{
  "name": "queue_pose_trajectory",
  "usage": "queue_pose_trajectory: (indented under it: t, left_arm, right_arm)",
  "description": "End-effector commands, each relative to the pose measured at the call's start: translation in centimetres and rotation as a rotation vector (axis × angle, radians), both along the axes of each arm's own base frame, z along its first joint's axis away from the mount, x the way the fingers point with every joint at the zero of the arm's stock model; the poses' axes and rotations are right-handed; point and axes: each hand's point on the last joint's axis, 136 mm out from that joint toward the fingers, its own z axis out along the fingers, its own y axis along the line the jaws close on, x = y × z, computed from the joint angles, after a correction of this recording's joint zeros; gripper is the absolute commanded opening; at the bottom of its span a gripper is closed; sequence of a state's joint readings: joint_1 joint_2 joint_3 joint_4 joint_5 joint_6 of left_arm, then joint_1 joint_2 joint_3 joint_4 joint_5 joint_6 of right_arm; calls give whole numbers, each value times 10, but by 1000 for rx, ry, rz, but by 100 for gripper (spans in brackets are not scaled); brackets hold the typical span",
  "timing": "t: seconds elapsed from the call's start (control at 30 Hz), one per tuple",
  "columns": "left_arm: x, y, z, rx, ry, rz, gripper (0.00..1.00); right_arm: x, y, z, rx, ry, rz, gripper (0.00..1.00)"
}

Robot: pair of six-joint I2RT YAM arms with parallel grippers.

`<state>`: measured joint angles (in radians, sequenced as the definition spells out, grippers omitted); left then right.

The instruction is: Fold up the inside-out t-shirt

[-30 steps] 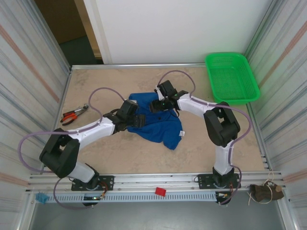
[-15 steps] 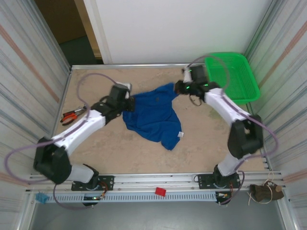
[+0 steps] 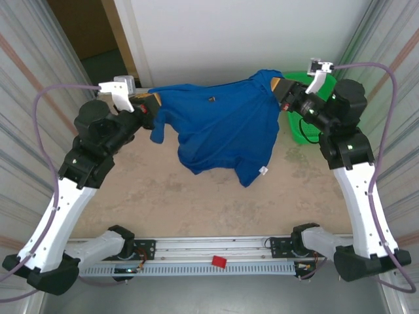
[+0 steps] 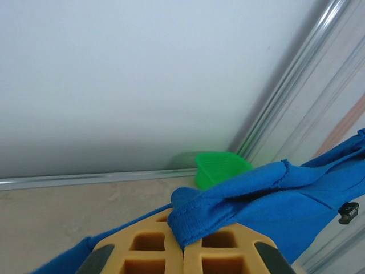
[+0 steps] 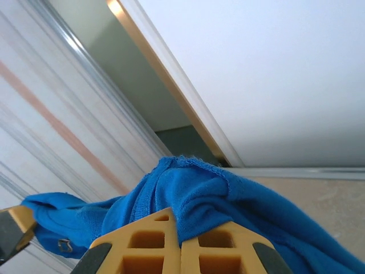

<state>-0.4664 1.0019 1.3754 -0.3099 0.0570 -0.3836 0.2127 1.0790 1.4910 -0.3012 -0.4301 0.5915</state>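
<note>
- left gripper: jaws pinched tight on one top corner of the t-shirt
- right gripper: pinched tight on the other corner
- t-shirt hangs spread between them, above the table

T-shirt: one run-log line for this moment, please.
t-shirt: hanging in air, spread wide | left end effector: shut on t-shirt | right end effector: shut on t-shirt

Since the earlier pictures, the inside-out t-shirt is lifted off the table and is stretched across the upper frame between the raised left gripper and right gripper, both now clamped on it.
</note>
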Motion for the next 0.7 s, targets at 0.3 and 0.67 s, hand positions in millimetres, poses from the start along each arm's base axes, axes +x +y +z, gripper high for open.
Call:
queue_pose_trajectory:
  t: [0.3,0.67]
  left_arm:
    - [19,15,14,-46,62,101,0]
    - [202,39,-178,75,436,247,3]
  right_arm:
    - [13,-8,1,35,-9,-76,0]
    - [214,9,-176,-133,308,-175,27]
